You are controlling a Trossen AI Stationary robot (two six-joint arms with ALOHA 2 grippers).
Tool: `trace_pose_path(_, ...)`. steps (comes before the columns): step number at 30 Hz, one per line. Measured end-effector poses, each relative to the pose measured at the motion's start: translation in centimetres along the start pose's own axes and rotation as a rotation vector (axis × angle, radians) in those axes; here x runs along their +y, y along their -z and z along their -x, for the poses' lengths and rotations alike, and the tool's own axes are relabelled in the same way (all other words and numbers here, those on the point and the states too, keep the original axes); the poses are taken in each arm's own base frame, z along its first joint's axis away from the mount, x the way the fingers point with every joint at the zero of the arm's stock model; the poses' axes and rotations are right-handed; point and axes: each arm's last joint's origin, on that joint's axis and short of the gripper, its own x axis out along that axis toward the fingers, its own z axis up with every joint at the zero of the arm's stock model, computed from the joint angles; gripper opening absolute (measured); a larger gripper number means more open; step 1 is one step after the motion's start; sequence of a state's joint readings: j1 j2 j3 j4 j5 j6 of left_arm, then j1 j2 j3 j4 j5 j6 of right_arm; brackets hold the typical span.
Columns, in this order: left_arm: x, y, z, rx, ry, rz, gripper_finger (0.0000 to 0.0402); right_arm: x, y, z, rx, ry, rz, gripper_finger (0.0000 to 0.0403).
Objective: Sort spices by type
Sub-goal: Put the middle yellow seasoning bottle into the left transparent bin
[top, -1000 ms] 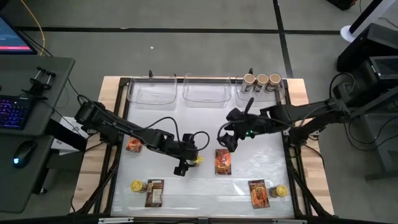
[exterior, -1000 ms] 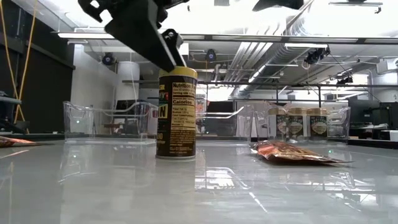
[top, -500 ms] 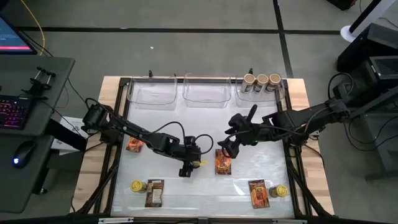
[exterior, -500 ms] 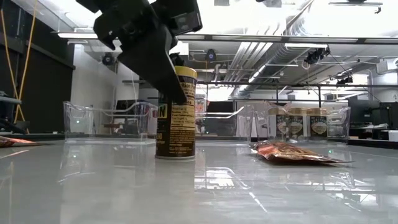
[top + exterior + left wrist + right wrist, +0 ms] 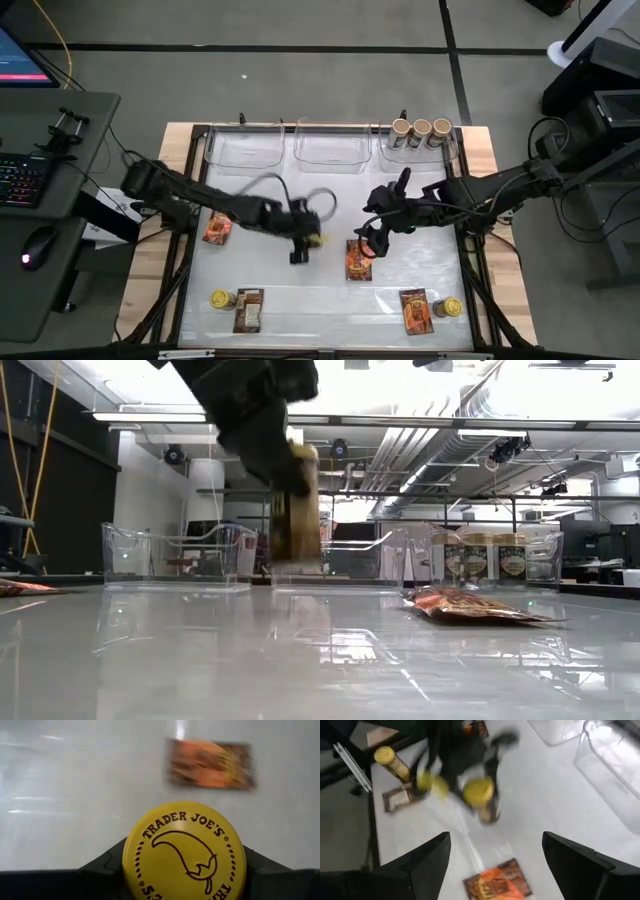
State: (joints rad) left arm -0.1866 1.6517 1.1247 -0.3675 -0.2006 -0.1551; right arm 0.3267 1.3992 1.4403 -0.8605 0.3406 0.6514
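We see the left gripper point(image 5: 305, 240) near the middle of the table point(image 5: 330, 200), its fingers clamped on a yellow-lidded jar point(image 5: 184, 851). In the low view that jar point(image 5: 296, 510) hangs tilted and clear of the tabletop, blurred. The left wrist view looks down on its yellow lid, printed with a Trader Joe's logo, with an orange packet point(image 5: 210, 764) lying on the table beyond.

The right gripper point(image 5: 372, 238) hovers just right of centre, above the far end of that orange packet point(image 5: 358, 260), with its fingers point(image 5: 422, 865) spread wide and nothing between them.

At the far edge stand three clear bins. The far left bin point(image 5: 243, 150) and the middle bin point(image 5: 333, 150) hold nothing we can make out; the far right bin point(image 5: 420, 150) holds three tan-lidded jars point(image 5: 421, 129) in a row.

Along the near edge, a second yellow-lidded jar point(image 5: 221, 298) lies beside a brown packet point(image 5: 248, 309) on the left, and a third yellow-lidded jar point(image 5: 448, 308) lies beside another orange packet point(image 5: 416, 311) on the right. One more packet point(image 5: 215, 232) lies at the left side, partly under the left arm.
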Motion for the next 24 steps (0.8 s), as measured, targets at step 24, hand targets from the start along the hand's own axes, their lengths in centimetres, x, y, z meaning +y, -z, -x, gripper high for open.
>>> trace_pose_path(24, 28.9, 10.3, 14.2, 0.229, -0.837, 0.953, 0.0187, -7.6, -4.9, 0.5, -0.242, 0.312, -0.116, 0.0307)
